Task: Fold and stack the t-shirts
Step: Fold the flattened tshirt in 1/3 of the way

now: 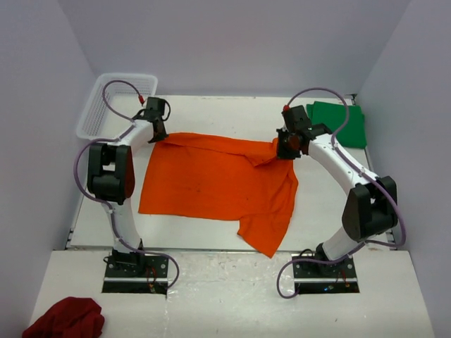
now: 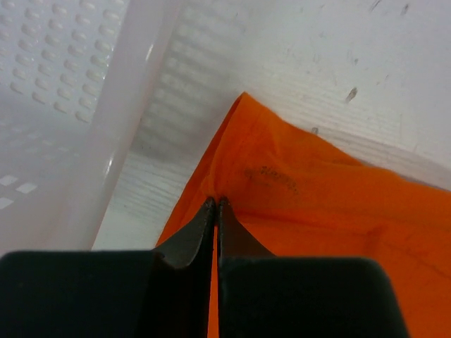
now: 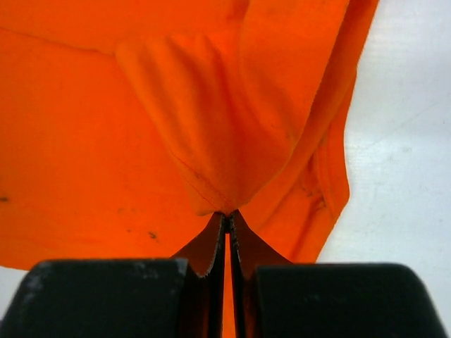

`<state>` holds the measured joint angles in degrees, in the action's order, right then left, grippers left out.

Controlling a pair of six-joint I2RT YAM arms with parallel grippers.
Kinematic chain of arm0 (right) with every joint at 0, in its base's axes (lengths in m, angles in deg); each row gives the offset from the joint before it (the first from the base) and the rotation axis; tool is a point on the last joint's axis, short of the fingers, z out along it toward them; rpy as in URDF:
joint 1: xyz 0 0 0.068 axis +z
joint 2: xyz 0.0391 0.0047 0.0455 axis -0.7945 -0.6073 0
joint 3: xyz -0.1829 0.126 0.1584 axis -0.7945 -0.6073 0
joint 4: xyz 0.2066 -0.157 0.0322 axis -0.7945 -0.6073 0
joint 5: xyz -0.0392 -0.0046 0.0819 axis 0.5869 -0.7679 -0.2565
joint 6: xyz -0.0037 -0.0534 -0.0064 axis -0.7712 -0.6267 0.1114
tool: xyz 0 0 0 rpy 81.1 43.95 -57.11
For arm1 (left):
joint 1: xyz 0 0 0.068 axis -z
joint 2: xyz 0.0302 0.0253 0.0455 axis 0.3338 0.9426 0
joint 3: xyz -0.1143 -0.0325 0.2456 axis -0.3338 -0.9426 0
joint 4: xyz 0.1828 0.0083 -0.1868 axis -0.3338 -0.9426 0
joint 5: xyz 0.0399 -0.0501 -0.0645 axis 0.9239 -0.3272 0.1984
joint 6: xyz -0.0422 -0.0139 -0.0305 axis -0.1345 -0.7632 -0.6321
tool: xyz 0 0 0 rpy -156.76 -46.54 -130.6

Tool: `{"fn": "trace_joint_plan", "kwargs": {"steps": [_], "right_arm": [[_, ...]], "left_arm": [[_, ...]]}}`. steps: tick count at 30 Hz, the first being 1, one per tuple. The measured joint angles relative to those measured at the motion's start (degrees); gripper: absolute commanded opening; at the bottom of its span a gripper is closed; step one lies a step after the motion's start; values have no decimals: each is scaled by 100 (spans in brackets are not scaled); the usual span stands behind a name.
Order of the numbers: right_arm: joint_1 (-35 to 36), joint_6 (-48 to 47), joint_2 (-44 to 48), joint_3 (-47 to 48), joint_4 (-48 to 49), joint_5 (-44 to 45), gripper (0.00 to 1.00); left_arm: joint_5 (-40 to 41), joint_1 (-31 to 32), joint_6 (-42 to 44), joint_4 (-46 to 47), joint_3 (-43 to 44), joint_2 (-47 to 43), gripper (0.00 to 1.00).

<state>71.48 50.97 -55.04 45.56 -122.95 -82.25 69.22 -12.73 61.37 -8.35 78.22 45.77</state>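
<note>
On the white bench (image 1: 225, 116) the orange shirt (image 1: 211, 179) stretches between your left claw (image 1: 160, 136) and right claw (image 1: 280, 149), each clenched on an edge at its tips; limp and light, it will likely sag, so pinch hems.

A white plastic basket (image 1: 90, 113) sits at about ten o'clock on the white table (image 1: 225, 113), in the far left corner against the left wall. Its sides are pierced with rows of small openings. In the left wrist view the basket (image 2: 63, 105) fills the ten o'clock part of the picture, its rim glossy, and the table (image 2: 338, 63) at one o'clock shows a few dark specks. The right wrist view shows bare table (image 3: 409, 141) at three o'clock. Pale lilac walls (image 1: 232, 42) close in the back and both sides. A crumpled dark red cloth (image 1: 65, 318) lies at seven o'clock on the lower front ledge (image 1: 232, 296), well apart from the basket.
</note>
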Motion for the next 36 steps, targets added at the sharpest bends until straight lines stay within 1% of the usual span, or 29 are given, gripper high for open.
{"fn": "trace_joint_plan", "kwargs": {"steps": [8, 17, 25, 36], "right_arm": [[26, 184, 249, -555, 28, 361, 0], [-7, 192, 595, -656, 22, 841, 0], [-55, 197, 595, -813, 37, 890, 0], [-55, 199, 612, -981, 31, 951, 0]], "left_arm": [[57, 0, -28, -37, -525, -142, 0], [286, 0, -48, -59, -546, -389, 0], [337, 0, -66, -83, -584, -411, 0], [306, 13, -173, -4, -1290, -494, 0]]}}
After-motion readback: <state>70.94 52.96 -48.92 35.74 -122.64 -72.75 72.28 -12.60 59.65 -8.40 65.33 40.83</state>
